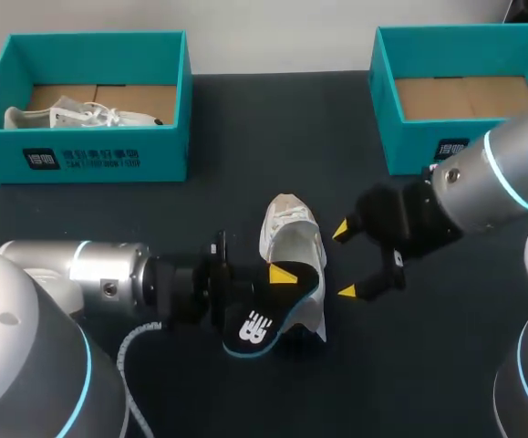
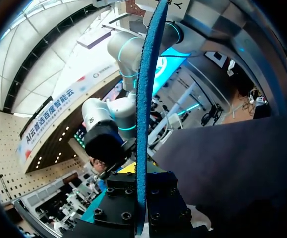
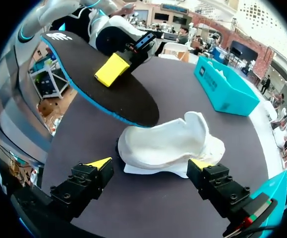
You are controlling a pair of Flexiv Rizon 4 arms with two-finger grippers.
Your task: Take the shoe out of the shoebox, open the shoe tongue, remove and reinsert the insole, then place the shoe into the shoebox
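A white shoe [image 1: 288, 235] lies on the dark table, just ahead of my right gripper [image 3: 150, 163] in the right wrist view. My right gripper [image 1: 345, 261] stands open just right of the shoe, with nothing between its fingers. My left gripper [image 1: 277, 287] is shut on the black, blue-edged insole [image 1: 268, 319], holding it above the table at the shoe's heel end. The left wrist view shows the insole [image 2: 145, 99] edge-on, pinched in the left gripper [image 2: 141, 196]. From the right wrist the insole [image 3: 108, 94] hangs over the shoe.
A teal shoebox [image 1: 99, 151] at the back left holds another white shoe [image 1: 81, 116]. A second teal shoebox [image 1: 400, 137] at the back right shows only its cardboard floor. One teal box [image 3: 222, 89] stands beyond the shoe in the right wrist view.
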